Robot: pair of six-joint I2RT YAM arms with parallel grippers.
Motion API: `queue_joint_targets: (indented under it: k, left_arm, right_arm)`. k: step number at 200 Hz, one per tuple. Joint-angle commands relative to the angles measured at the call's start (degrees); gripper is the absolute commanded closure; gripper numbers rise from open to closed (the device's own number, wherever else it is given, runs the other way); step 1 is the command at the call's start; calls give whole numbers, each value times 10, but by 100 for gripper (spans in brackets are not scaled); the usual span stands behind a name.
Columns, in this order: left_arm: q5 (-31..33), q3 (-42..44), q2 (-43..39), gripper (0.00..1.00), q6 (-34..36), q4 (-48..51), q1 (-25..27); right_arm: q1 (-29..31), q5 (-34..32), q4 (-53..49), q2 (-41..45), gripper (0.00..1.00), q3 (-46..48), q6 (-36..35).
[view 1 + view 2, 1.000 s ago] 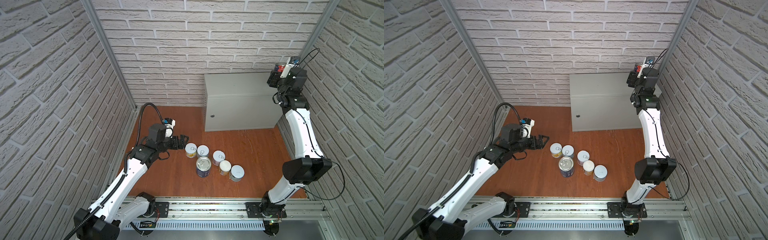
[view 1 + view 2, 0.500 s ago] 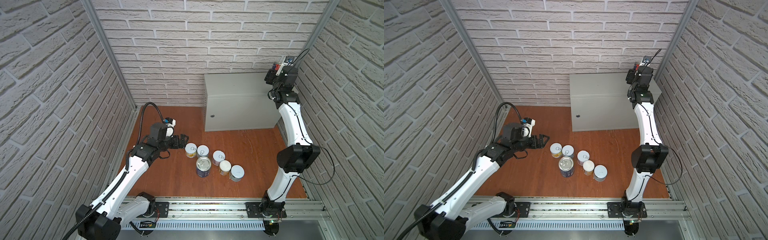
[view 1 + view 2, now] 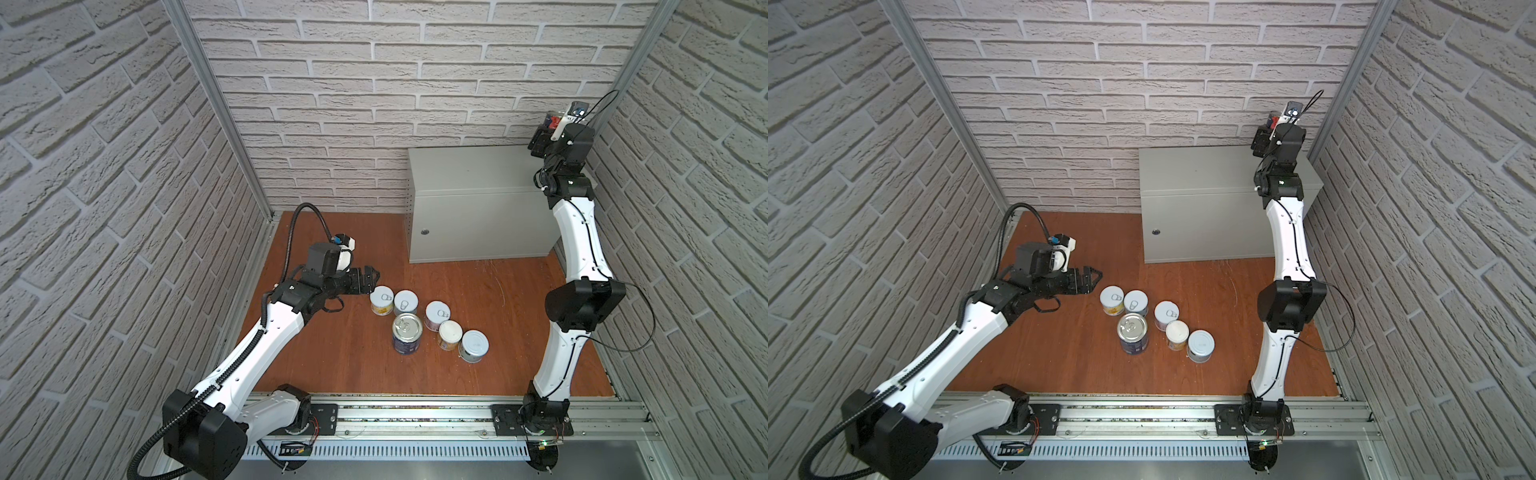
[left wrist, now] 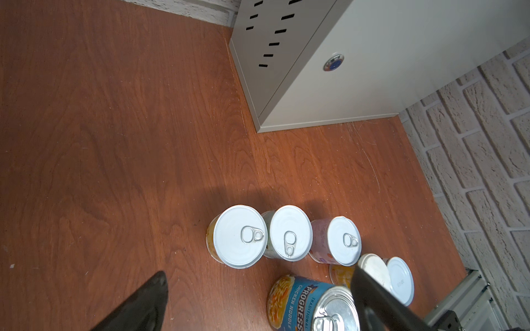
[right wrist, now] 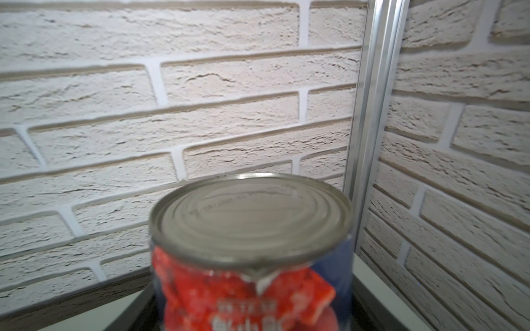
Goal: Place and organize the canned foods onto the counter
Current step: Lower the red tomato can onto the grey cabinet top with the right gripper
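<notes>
Looking like a robotics lab test cell dressed up as a room. Sitting inside faux-brick wall panels [image 3: 415, 83] framed by aluminium posts [image 3: 217, 108]. Running a left arm [image 3: 257, 345] and a right arm [image 3: 577, 232] off bases bolted to a slotted aluminium rail [image 3: 415, 409] along the wood-grain table [image 3: 332, 361]. Trailing a corrugated cable conduit [image 3: 305, 205] and exposing a bare circuit board [image 3: 296, 448] under the rail.

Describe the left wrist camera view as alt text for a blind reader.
Six upright cans cluster on a reddish wooden floor ahead of the open left gripper, a blue Progresso can nearest. A pale grey cabinet with a round lock stands beyond.
</notes>
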State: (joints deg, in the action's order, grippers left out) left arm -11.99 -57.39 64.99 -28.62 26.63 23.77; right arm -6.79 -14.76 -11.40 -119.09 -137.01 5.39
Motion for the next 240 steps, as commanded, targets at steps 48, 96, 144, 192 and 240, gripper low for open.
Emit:
queue_joint_targets:
  k: [48,96,144,192,240]
  left_arm:
    - [11,-25,9,1,-2,-27,1]
    - [16,-26,11,2,0,-22,1]
    - [21,-24,13,2,1,-22,2]
    - [22,-27,19,2,3,-18,1]
    - [17,-31,25,2,1,-17,1]
  right_arm:
    - [17,-7,127,27,49,21,15]
    - [48,-75,195,30,47,88,-54]
    - [50,-86,227,21,46,126,-41]
    - [52,-116,268,23,39,156,-51]
    - [54,-160,243,13,8,133,-25]
